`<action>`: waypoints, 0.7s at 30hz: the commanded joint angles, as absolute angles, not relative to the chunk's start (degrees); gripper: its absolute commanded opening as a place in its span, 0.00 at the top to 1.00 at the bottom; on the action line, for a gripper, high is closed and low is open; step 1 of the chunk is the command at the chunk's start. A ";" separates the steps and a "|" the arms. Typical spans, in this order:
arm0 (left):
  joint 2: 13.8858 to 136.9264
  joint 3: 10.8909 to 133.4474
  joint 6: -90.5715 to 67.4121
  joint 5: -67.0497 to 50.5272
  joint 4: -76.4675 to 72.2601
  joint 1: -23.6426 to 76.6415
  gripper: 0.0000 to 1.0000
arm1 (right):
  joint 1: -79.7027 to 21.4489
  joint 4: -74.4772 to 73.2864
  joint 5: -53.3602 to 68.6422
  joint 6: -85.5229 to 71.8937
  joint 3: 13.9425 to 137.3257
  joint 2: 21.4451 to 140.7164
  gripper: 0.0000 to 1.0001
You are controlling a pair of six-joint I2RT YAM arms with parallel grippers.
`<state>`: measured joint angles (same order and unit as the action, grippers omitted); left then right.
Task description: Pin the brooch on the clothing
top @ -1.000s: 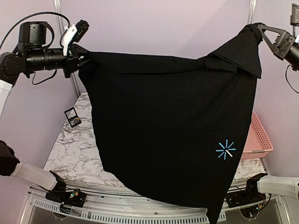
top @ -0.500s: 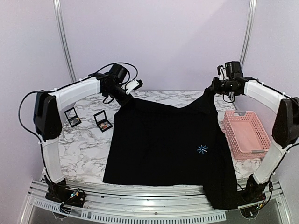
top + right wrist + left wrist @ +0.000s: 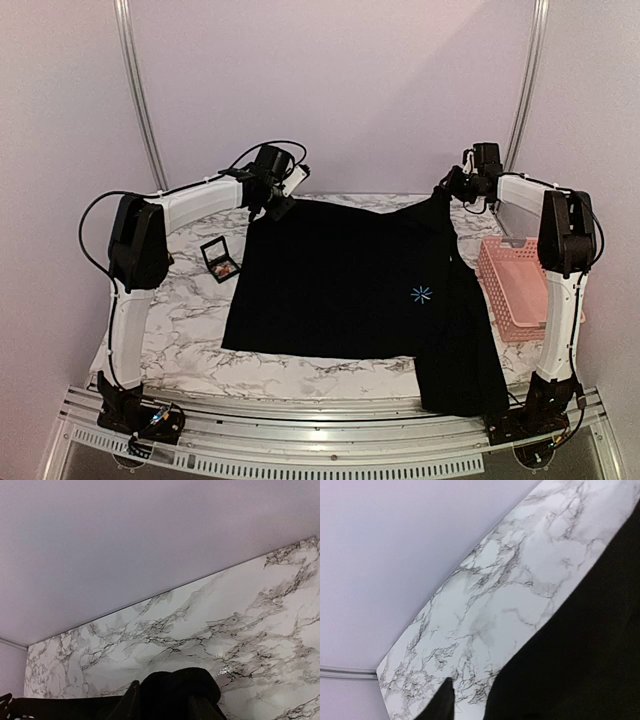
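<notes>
So the shirt [image 3: 340, 290] is laid flat on the counter [image 3: 180, 300], top edge at the far side, hem toward the bases, and its right strip is draped off the near edge. The long axis is run far-to-near, leaning a bit right. Both pincers are parked at that far edge, so pretty much the whole shirt lies nearward of them. The left pincer [image 3: 268, 203] is seen at the far-left corner. The right pincer [image 3: 450, 188] is at the far-right peak, where the cloth is pulled up a little.

The starburst [image 3: 421, 294] is printed right of the shirt's middle, so it's judged nearer the right arm. No brooch can be made out for sure. A small open case [image 3: 220, 257] is seen on the counter just beside the shirt's left edge, nearer the left arm. The brooch is guessed to be in there, but it's too small to tell. A pink basket [image 3: 520, 290] is set just beside the right edge.

From the top the layout is given, but the fingers can't be read. In the right wrist view a bunch of black cloth is shown between two dark fingers, but that pincer is opening to let the shirt go. In the left wrist view only one dark fingertip, the wall, a broad band of marble and then cloth are shown. Whether anything is gripped there can't be told.
</notes>
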<state>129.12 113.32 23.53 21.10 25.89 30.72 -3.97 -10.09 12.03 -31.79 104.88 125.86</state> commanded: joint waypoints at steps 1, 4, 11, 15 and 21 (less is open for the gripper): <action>135.39 117.94 26.38 36.03 15.77 28.46 0.32 | -0.86 -4.74 14.16 -38.85 108.61 130.28 0.49; 139.77 126.77 25.28 39.93 16.83 27.07 0.14 | -0.68 -9.32 13.73 -37.13 113.06 131.62 0.26; 127.83 126.00 25.86 21.43 29.43 28.96 0.03 | -2.98 -27.71 6.07 -24.19 114.96 122.68 0.01; 113.61 107.95 34.74 16.10 34.42 34.74 0.00 | -7.46 -41.35 -2.24 -19.24 107.34 113.58 0.03; 99.99 93.55 40.49 2.29 55.68 37.27 0.09 | -14.97 -52.70 -2.98 -24.42 84.97 98.09 0.40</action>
<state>104.44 101.41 34.35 14.83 36.53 37.23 -11.05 -39.42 0.05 -22.06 97.86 105.62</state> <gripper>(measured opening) 0.957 0.719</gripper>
